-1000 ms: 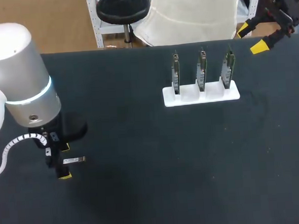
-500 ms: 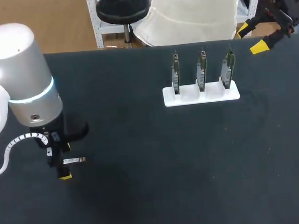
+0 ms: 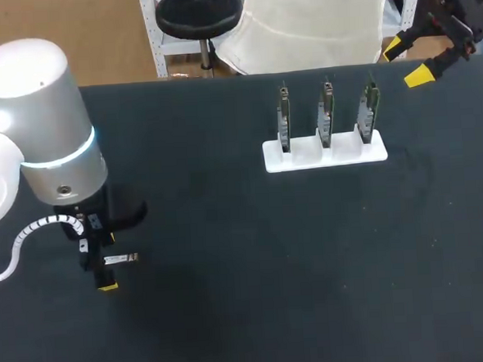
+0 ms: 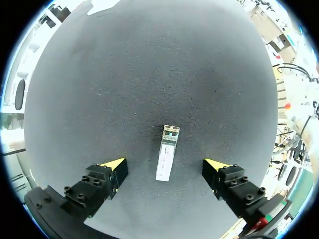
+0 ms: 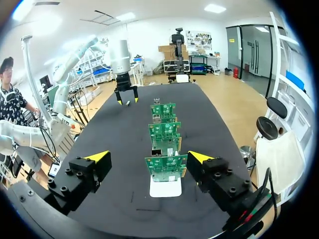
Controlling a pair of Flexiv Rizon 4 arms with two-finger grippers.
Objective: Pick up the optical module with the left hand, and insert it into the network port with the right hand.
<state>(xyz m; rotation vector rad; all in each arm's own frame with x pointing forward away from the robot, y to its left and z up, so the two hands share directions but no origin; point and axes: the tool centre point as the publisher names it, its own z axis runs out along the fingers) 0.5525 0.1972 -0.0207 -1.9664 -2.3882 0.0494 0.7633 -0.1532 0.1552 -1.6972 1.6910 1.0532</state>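
Optical module [image 4: 167,153]: slim silver bar, lying flat on the black table [image 3: 270,253]. It sits between the two fingers of the left gripper [image 4: 164,164], its length running ahead along the fingers' direction. Clear of both yellow tips; neither touches it.

Left gripper: fingers spread wide, nothing grasped. One fingertip stands on each side of the module, at about the level of its nearer end. In the head view the module [image 3: 119,259] shows between the gripper's [image 3: 99,262] yellow tips, below the left arm's silver wrist.

Right gripper [image 5: 148,156]: fingers spread wide, nothing between them. It is held off the table near its far edge [image 3: 406,62], well apart from the module.

Network port boards [image 5: 166,168]: three green boards, upright, one behind another directly ahead of the right gripper. All are slotted into one white holder [image 5: 165,188], the nearest just ahead of the fingertips. Well apart from the left gripper.
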